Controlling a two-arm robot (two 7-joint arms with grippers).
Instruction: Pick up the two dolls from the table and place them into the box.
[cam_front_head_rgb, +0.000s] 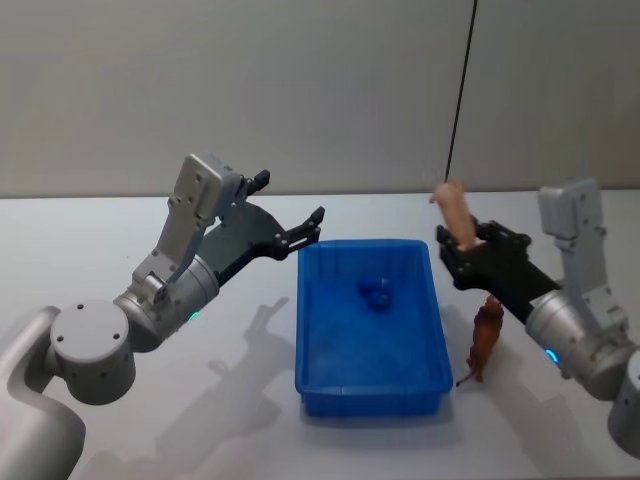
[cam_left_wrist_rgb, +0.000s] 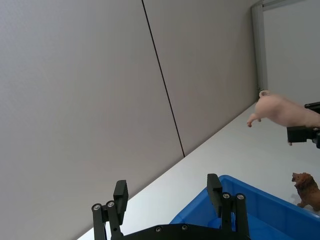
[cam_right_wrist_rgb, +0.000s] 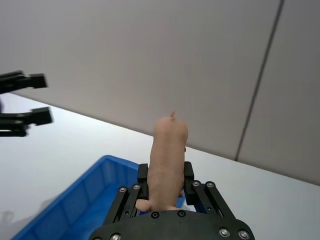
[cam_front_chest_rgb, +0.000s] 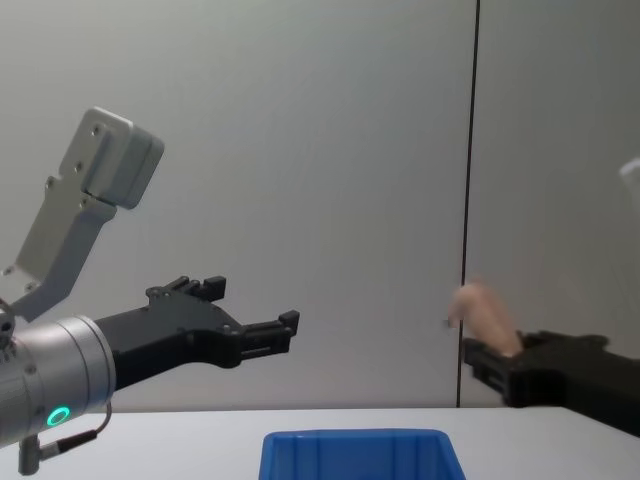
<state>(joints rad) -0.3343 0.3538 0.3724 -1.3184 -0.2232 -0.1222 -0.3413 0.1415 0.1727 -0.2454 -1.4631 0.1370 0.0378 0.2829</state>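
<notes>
Right hand (cam_right_wrist_rgb: 166, 174) gripped the pink doll (cam_right_wrist_rgb: 169, 140) across its body; we judged it light, smooth, possibly slippery. Left hand (cam_front_head_rgb: 290, 205) hovered open beside the box (cam_front_head_rgb: 368, 244).

Buried between the closed fingers of the right gripper (cam_right_wrist_rgb: 166, 175): lower half of the pink pig doll (cam_right_wrist_rgb: 169, 160), legs mostly out of sight. Same doll blurred at 3 o'clock in the chest view, outline soft. At 6 o'clock there, the blue box (cam_front_chest_rgb: 355, 440), cropped just below its rim. Inside the box toward 12 o'clock, a small blue shape (cam_front_head_rgb: 376, 293), too blended with the floor to identify. At the box's 3 o'clock, the brown lion doll (cam_left_wrist_rgb: 307, 190), hindquarters cropped in the left wrist view.
</notes>
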